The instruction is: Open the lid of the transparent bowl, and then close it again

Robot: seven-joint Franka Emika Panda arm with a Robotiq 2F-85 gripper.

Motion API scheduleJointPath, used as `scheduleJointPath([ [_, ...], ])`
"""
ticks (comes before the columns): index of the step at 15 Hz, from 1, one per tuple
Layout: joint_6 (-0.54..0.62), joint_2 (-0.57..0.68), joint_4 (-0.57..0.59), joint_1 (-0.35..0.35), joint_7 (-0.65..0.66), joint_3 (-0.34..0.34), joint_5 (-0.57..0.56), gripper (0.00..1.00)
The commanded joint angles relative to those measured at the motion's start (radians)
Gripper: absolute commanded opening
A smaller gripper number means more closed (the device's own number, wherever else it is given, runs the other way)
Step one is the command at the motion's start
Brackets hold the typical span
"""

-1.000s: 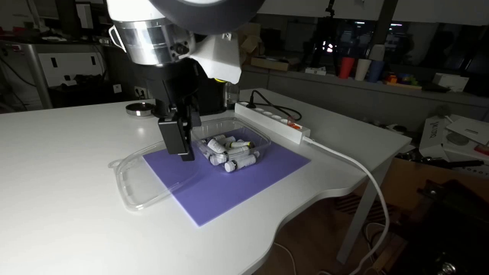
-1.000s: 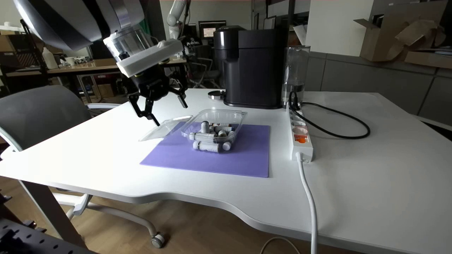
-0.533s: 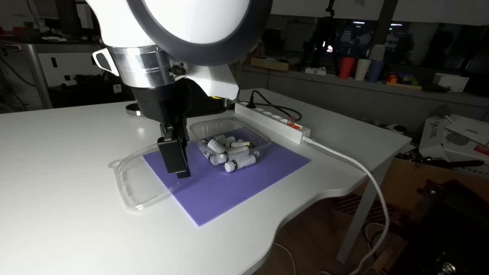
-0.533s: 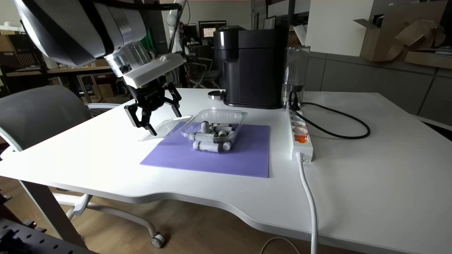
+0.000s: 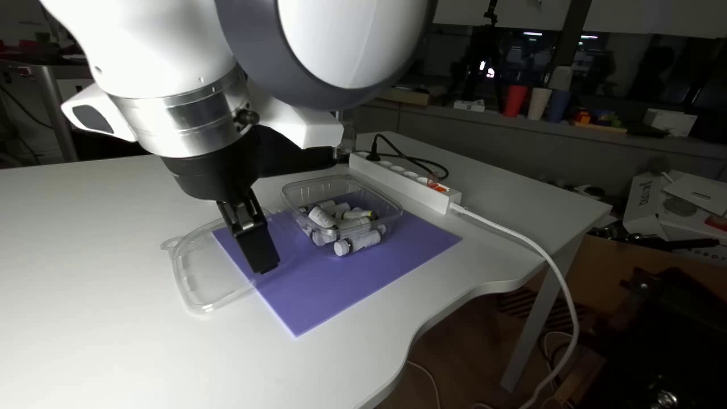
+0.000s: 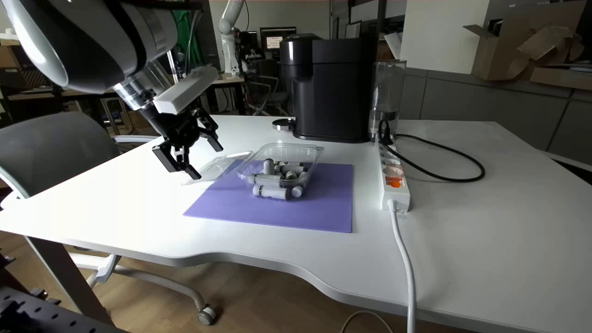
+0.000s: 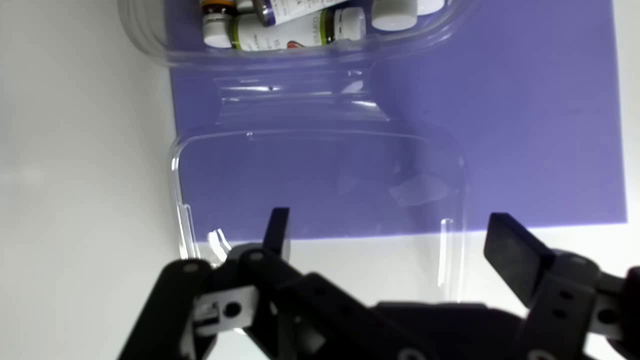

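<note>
Lid [image 7: 320,195]: laid open, centre of wrist view
Bowl [image 7: 300,61]: bottles [image 7: 285,36] held, frame's top
Fingers [image 7: 517,256]: spread wide, lower frame

In an exterior view, table [image 5: 96,341] brightly lit, dimness beyond; in the wrist view, white glints along the lid [image 7: 330,200], gripper [image 7: 392,234] slightly blurred.

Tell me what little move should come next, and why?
Probably ease the gripper down slightly toward the lid: in the wrist view, one side edge of it shows between the open jaws, and it lies open beside the transparent bowl, so closing it remains; gripping that edge may help swing it over.
</note>
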Motion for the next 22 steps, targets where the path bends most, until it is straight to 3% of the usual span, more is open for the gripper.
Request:
scheduleJointPath([
  [1, -0.029, -0.003, 0.012, 0.063, 0.134, -0.038, -0.199, 1.0],
  [6, -0.044, 0.019, 0.012, 0.087, 0.243, -0.035, -0.372, 1.0],
  [22, -0.082, 0.138, 0.089, 0.089, 0.569, -0.025, -0.65, 1.0],
])
